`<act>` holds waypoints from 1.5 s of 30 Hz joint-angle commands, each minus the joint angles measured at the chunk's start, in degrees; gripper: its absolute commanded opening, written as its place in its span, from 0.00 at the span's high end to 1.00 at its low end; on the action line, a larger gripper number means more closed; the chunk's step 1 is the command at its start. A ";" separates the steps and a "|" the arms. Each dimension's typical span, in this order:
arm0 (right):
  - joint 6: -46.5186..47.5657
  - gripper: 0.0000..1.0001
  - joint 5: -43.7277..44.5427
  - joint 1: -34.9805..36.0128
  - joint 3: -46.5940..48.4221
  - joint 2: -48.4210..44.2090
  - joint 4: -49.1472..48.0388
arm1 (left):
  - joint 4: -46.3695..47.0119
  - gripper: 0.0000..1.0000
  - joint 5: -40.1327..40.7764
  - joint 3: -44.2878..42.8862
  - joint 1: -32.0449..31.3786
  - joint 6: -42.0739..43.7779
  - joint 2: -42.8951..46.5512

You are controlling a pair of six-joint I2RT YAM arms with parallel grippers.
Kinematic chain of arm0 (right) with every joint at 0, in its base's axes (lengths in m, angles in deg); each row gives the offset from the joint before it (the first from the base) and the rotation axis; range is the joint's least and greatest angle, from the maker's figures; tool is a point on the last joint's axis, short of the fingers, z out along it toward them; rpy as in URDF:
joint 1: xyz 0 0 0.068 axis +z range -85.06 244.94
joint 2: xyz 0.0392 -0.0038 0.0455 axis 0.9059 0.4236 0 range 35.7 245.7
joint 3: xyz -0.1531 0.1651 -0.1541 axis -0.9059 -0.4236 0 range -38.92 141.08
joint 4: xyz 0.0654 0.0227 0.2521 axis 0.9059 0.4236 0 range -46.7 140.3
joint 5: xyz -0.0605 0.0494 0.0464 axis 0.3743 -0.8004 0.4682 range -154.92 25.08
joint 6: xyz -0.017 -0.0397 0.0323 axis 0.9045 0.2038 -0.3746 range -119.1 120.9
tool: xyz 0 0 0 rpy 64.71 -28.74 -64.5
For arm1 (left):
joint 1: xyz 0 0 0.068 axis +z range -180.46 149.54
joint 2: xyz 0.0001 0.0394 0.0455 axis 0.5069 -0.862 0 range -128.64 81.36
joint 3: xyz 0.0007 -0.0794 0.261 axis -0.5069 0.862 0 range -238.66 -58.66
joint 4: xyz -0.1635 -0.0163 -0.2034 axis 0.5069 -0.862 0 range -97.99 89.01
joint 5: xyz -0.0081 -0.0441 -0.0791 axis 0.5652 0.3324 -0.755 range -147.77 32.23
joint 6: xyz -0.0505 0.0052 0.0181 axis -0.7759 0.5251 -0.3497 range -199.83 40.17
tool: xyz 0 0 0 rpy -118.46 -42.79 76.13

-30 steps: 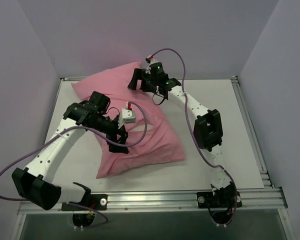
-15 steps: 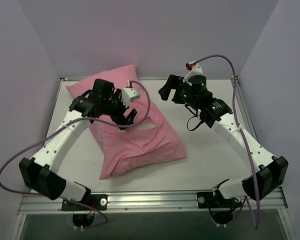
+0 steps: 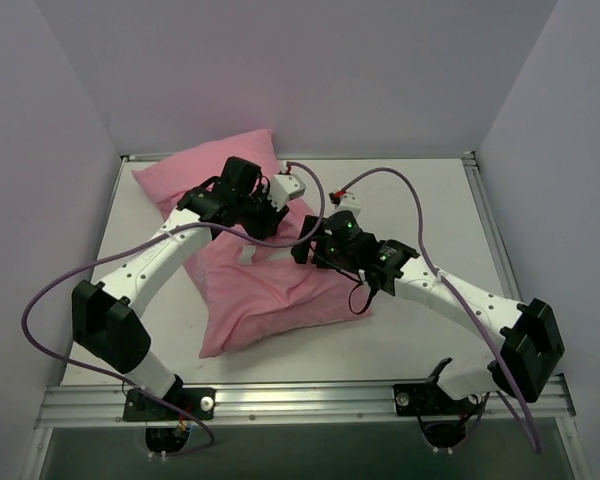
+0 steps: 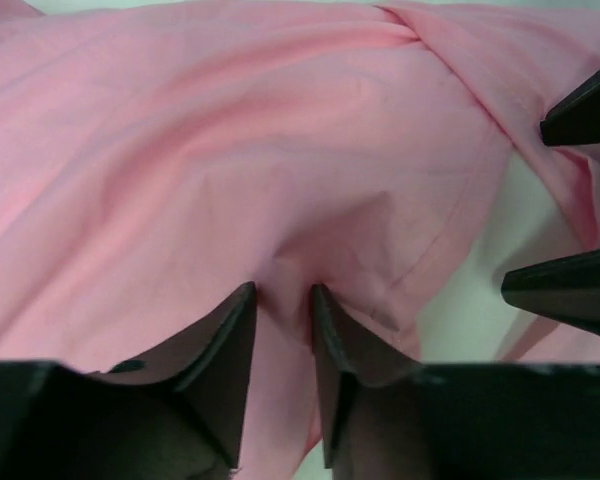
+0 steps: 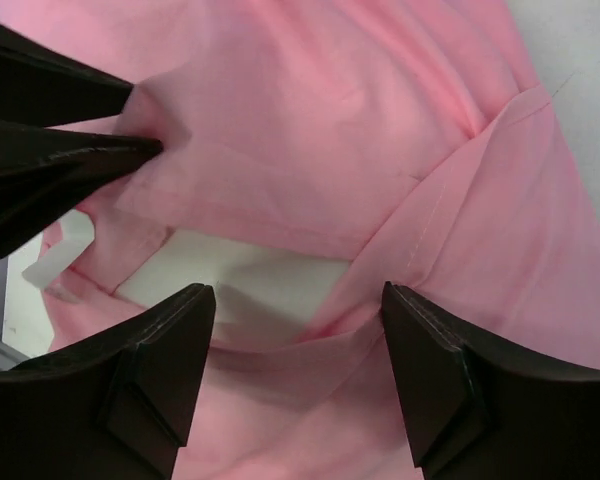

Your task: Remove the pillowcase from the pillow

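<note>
The top camera is looking down from above and behind the arm bases, taking in the whole table (image 3: 435, 195). The wrist cameras are sitting very close over the pillowcase (image 4: 180, 150), looking past the left gripper (image 4: 283, 290) and right gripper (image 5: 298, 292) toward each other, sharing its open hem.

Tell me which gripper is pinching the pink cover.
The left gripper: it is closed on a fold of the pink cover. The right gripper is wide open above the slit where the white pillow shows.

White arms (image 3: 150, 265), black joints (image 3: 105, 325), purple cables (image 3: 380, 171)
</note>
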 commanded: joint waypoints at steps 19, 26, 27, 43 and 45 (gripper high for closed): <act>-12.19 0.95 6.25 0.80 -22.56 -19.06 4.38 | 8.79 0.98 22.02 -7.04 11.77 -7.17 -6.56; -9.90 1.00 5.29 0.63 -26.34 -20.49 -0.52 | 8.79 0.98 15.54 -4.41 12.92 -6.91 -3.50; -9.38 1.00 5.03 0.63 -26.69 -19.69 -1.40 | 8.10 0.97 14.04 -3.88 12.83 -6.73 -2.88; -7.97 1.00 -1.56 0.19 -37.85 -17.66 -25.13 | -6.42 0.05 -7.12 -7.84 -8.68 8.11 4.00; -8.58 1.00 -2.09 0.02 -38.99 -18.10 -26.97 | -5.10 0.11 -2.69 -6.17 -11.07 9.79 1.71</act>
